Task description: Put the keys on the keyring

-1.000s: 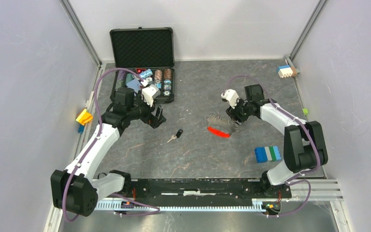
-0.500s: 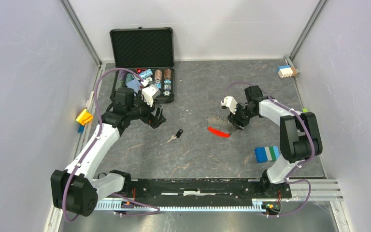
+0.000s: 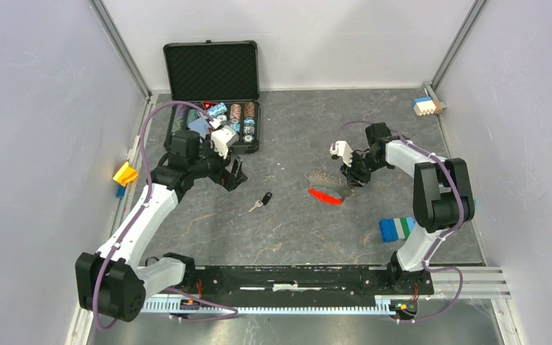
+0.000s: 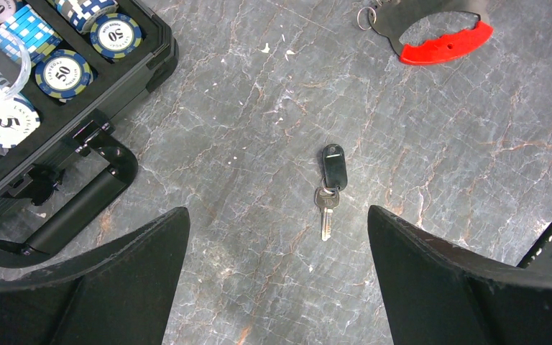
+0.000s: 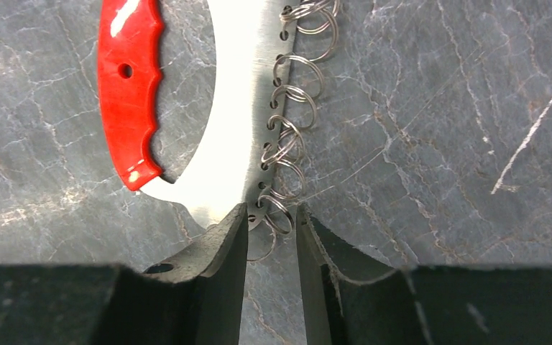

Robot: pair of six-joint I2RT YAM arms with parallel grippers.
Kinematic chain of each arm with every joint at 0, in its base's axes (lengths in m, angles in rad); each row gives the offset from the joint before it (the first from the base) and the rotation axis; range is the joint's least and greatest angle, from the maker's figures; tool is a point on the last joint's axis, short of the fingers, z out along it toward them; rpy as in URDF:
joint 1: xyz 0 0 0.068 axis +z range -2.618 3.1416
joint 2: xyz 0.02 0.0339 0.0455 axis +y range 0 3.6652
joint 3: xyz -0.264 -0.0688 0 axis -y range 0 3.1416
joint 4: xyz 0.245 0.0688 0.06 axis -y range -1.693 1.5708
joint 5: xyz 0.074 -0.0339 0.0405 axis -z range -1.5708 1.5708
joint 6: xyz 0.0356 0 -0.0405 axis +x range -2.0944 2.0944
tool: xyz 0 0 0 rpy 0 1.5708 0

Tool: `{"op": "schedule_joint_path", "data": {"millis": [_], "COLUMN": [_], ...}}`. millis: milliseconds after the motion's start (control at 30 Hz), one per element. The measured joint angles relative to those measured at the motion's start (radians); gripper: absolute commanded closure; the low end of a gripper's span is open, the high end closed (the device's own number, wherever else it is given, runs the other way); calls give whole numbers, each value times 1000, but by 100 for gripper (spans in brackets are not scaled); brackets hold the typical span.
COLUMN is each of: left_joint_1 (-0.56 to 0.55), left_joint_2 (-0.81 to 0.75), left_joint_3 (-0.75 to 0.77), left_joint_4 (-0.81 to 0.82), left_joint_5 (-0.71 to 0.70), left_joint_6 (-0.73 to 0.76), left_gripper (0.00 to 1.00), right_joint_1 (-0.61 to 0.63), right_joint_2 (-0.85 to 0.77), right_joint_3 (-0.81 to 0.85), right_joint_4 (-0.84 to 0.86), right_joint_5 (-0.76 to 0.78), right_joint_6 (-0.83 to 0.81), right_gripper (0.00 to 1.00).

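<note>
Key (image 4: 330, 180): flat on the surface (image 4: 438, 144), under the left hand (image 4: 277, 212), nearer its right finger, blade pointing back toward the hand.
Left hand: released, fingers spread wide, holding nothing.
Keyring (image 5: 233, 108): flat on the surface, stretching away from the right hand (image 5: 269, 219), red grip to one side, rings (image 5: 295, 93) to the other.
Right hand: fingers nearly together around the nearest ring, not yet pinching it.
Risk: the thin ring may slip out on lifting. The flat key may skid when the left hand closes.
</note>
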Motion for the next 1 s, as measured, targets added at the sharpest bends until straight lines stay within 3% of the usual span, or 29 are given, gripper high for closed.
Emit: {"op": "schedule_joint_path", "data": {"millis": [433,1000], "left_joint_1": [0,0], "left_joint_2": [0,0], "left_joint_3": [-6,-8], "left_joint_4": [0,0], "left_joint_5": [1,16], "left_joint_6": [0,1], "left_gripper": [0,0], "right_joint_1": [-4,42], "right_joint_2": [-1,-13], "right_joint_3": [1,-2], "right_joint_4": [33,169], "right_joint_5": [-91,-83], "right_joint_6": [83,218], "right_gripper": [60,62]}}
